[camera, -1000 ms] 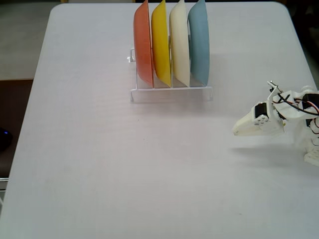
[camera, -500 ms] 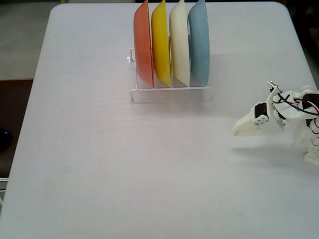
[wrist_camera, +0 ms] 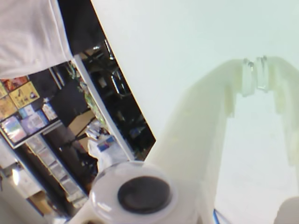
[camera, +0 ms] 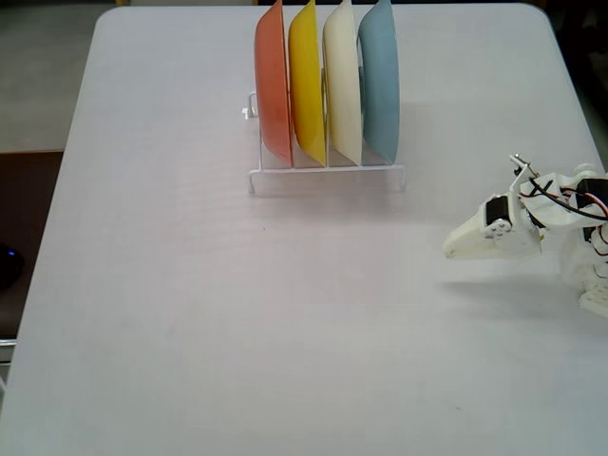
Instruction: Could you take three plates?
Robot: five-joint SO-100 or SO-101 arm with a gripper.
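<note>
Four plates are standing on edge in a white wire rack at the far middle of the pale counter in the fixed view. Left to right in that view they are sitting in this order: the orange-red plate, the yellow plate, the cream-white plate and the light blue plate. Each is occupying its own slot, close beside its neighbour and nearly upright.

The white arm is resting low at the right edge of the fixed view, well apart from the rack. The tool is pointing left over bare counter. In the wrist view the tool is showing its two fingertips pressed together, with nothing pinched between them
</note>
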